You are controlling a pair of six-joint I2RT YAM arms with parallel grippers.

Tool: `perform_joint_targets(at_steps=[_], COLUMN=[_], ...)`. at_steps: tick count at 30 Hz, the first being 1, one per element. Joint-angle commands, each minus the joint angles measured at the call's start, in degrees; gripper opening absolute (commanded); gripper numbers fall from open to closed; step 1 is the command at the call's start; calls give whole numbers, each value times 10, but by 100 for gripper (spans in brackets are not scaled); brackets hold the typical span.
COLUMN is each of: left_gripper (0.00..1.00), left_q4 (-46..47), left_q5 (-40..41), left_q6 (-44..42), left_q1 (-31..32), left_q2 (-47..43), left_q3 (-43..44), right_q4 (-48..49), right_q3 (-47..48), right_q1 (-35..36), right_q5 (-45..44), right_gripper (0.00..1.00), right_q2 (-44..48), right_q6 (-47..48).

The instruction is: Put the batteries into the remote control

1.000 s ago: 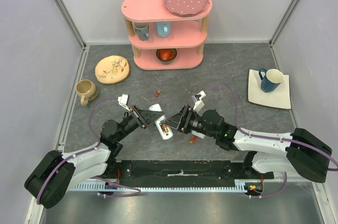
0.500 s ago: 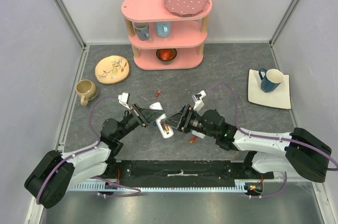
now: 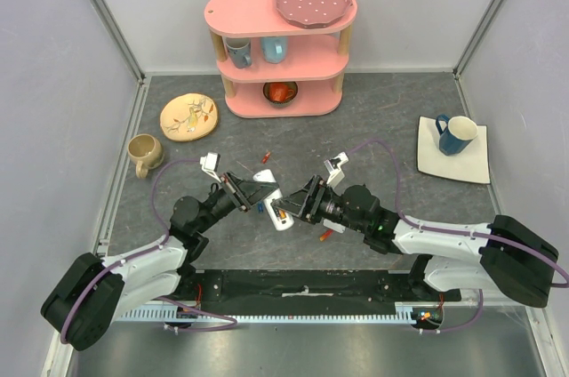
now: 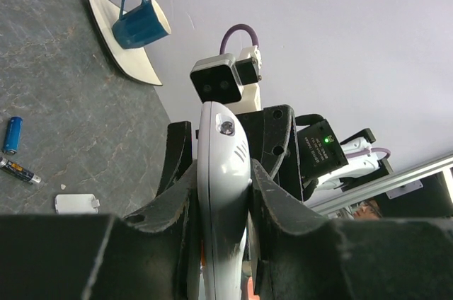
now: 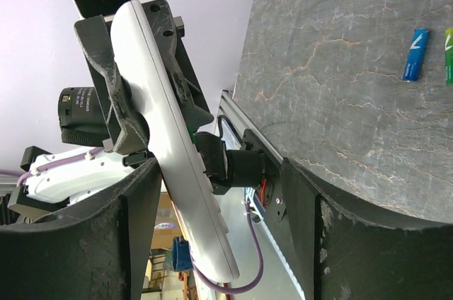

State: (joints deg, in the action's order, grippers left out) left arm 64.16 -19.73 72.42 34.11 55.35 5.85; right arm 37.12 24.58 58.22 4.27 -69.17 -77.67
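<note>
My left gripper [image 3: 252,190] is shut on the white remote control [image 3: 271,199] and holds it off the table, tilted; in the left wrist view the pads [image 4: 272,194] squeeze the remote [image 4: 223,165] from both sides. My right gripper [image 3: 298,205] is open, its fingers [image 5: 134,229] wide on either side of the remote's free end [image 5: 170,137]. Something orange shows in the remote's open back [image 3: 279,214]. Loose batteries lie on the table: a red one [image 3: 264,157], an orange one [image 3: 326,235], a blue one [image 5: 415,54], a green one [image 5: 449,45] and a dark one [image 4: 19,170].
A small white cover [image 4: 76,203] lies on the table. A pink shelf [image 3: 280,48] with cups, a bowl and a plate stands at the back. A yellow plate [image 3: 188,116] and a beige mug [image 3: 144,153] are at the left. A blue mug [image 3: 455,133] on a white square plate is at the right.
My left gripper has shifted a little with the remote, which has turned slightly. The right gripper has hardly moved.
</note>
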Motion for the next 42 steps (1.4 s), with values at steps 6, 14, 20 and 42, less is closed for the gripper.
perform_joint_targets(at_steps=[6,14,20,42], left_gripper=[2,2,2,2], left_q4=[51,18,-1,83], left_q5=[10,-9,-28,-55], left_q6=[-11,-17,-9,35], left_q1=[-1,-1,-1,-1], left_q2=[-9,2,15,46], left_q3=[39,29,21,23], right_q4=[-35,-83,-158,-85], right_q3=[-22,14,72,46], right_q1=[-1,-1,-1,-16], right_q5=[7,1,1,108], right_gripper=[74,78,80,58], right_q2=[4,25,42,51], right_q6=[9,48,116,171])
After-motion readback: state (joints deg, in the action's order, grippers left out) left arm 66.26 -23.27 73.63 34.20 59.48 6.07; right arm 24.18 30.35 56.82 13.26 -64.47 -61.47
